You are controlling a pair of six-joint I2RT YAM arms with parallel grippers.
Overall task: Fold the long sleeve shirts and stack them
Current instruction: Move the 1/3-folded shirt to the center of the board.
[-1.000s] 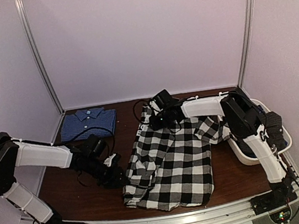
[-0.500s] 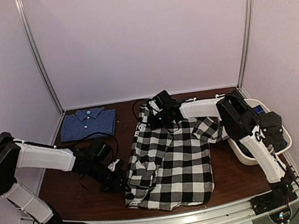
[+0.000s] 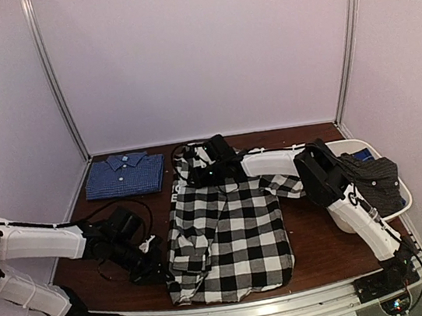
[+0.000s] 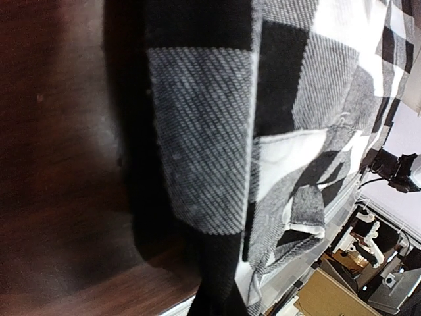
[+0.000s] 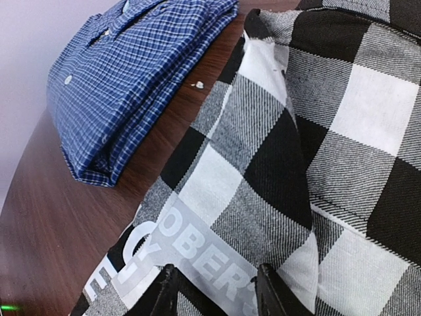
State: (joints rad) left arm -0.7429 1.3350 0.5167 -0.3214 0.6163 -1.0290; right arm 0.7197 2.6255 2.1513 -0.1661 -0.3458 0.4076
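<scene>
Grippers at two ends of the black-and-white checked cloth shirt (image 3: 229, 230), which lies spread on the dark wooden worktop (image 3: 317, 241).

From above, I see my left gripper (image 3: 157, 266) closed on the shirt's near-left edge and my right gripper (image 3: 200, 172) at its far side. A folded dark blue finely patterned shirt (image 3: 125, 175) lies in the far-left corner, apart from it, and a dark charcoal dotted shirt (image 3: 372, 174) is heaped in the white oval plastic basket (image 3: 404, 200) on the right. On the left wrist, checked cloth (image 4: 197, 131) and worktop (image 4: 59, 164) fill the picture, and I cannot see the fingers. On the right wrist, my right gripper's fingers stand apart over the checked cloth with its grey printed lettering. The blue shirt (image 5: 125, 79) sits just beyond it on the worktop (image 5: 46, 217).
</scene>
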